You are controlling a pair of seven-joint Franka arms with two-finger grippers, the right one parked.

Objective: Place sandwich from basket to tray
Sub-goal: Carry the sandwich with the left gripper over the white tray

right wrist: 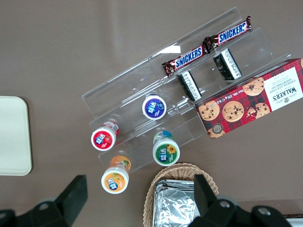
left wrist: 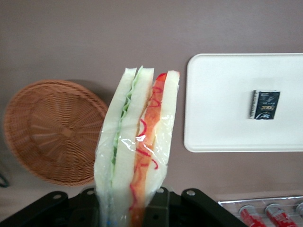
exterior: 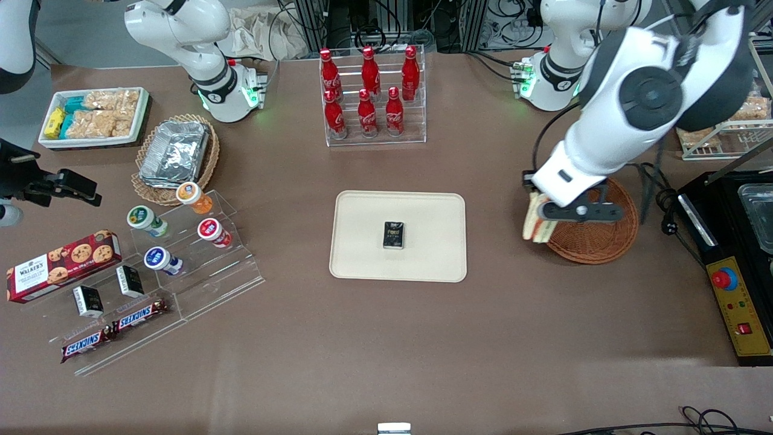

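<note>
White bread, wrapped in clear film with orange-red and green filling showing along its edge: the sandwich (exterior: 535, 222) hangs pinched between the fingers of the gripper (exterior: 539, 212), lifted clear and hovering at the edge of the basket (exterior: 595, 238) on the side facing the tray (exterior: 398, 235). The wrist view shows the same sandwich (left wrist: 137, 151) clamped at its base, pointing out from the gripper (left wrist: 130, 208).

By my reading, the pick is done and the carry is in hand. The next move calls for a sideways sweep toward the parked arm's end of the table until the wedge is over the tray, then a lowering and release on a bare patch.

Just beside the gripper, the reddish woven basket (left wrist: 52, 130) looks empty. Farther off, the cream tray (left wrist: 222, 101) holds one small dark packet (exterior: 394, 235) near its middle, so the drop is best aimed to one side of it.
</note>
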